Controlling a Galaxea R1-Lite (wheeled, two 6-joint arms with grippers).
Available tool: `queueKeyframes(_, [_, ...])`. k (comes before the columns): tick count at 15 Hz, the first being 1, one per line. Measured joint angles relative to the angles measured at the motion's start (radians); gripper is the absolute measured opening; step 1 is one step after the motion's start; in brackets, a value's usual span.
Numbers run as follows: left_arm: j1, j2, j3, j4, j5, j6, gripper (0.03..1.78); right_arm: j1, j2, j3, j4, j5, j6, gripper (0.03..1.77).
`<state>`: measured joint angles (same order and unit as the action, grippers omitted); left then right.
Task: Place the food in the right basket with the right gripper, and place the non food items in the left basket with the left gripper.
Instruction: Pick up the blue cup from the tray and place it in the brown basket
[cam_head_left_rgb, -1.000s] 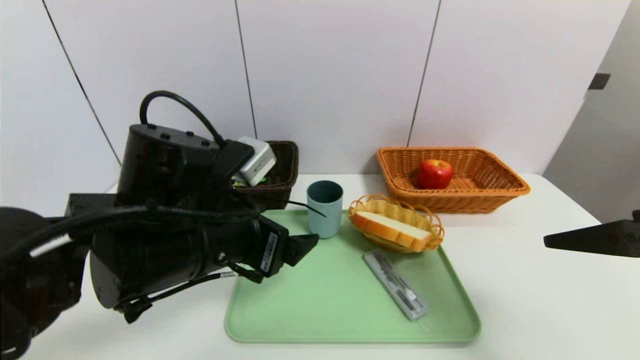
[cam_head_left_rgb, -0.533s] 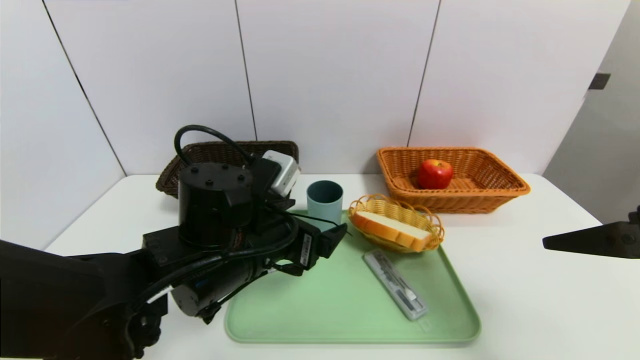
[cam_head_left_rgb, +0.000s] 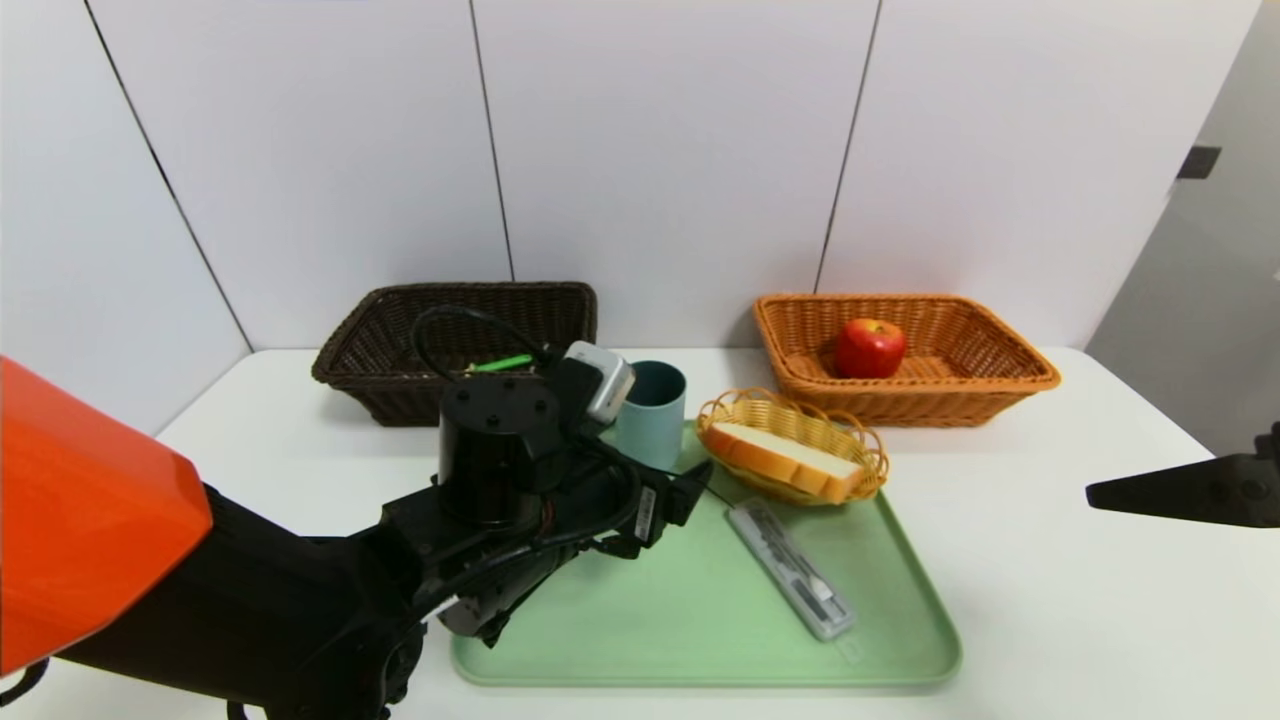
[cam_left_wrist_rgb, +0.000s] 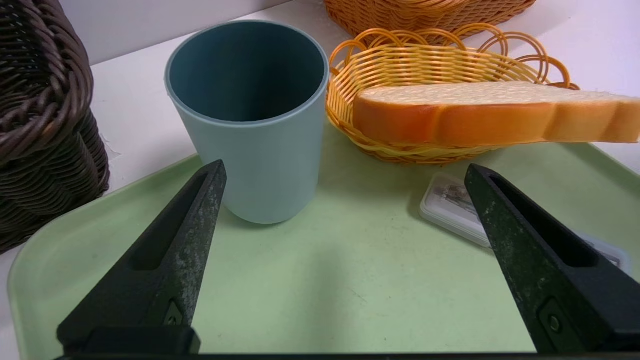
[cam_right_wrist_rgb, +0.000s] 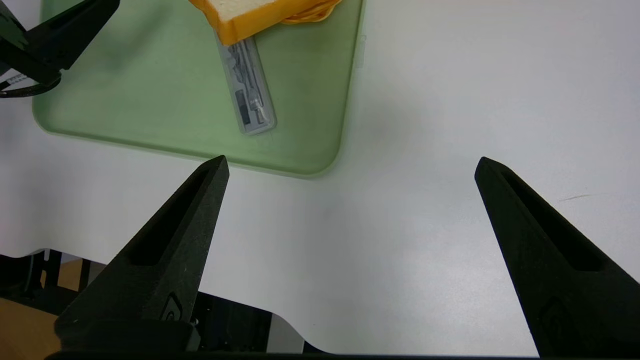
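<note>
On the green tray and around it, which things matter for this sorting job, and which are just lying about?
Part of the job:
- cup
- bread
- clear case
- apple
- dark basket
- orange basket

Apparently just there:
- tray
- small yellow basket, perhaps non-food to sort

The left tool (cam_left_wrist_rgb: 346, 167) gapes wide, pitched forward; the right tool (cam_right_wrist_rgb: 352, 162) gapes too.

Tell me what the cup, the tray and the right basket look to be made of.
Cup: probably plastic, matt pale blue; its even colour and thin smooth rim suggest it, though glazed ceramic is possible.
Tray: likely moulded plastic, satin green, going by the rounded corners and soft sheen.
Right basket: orange-brown wicker weave, lightly glossy; natural cane or a synthetic copy, I can't tell.
</note>
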<state>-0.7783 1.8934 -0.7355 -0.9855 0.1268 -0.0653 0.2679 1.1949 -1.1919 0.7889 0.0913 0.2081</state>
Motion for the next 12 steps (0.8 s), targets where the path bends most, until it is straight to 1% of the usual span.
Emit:
queueKeyframes(3, [0.018, 0.037, 0.000, -0.031, 0.000, 0.000, 1.69, 0.000, 0.000, 0.001, 0.001, 0.000, 0.000, 1.70])
queueKeyframes(7, [0.056, 0.067, -0.001, -0.038, 0.000, 0.000, 1.69, 0.000, 0.000, 0.000, 0.001, -0.001, -0.005, 1.70])
queueKeyframes(12, [0.065, 0.103, -0.033, -0.041, 0.000, 0.000, 1.69, 0.001, 0.000, 0.001, 0.002, 0.000, -0.005, 1.70])
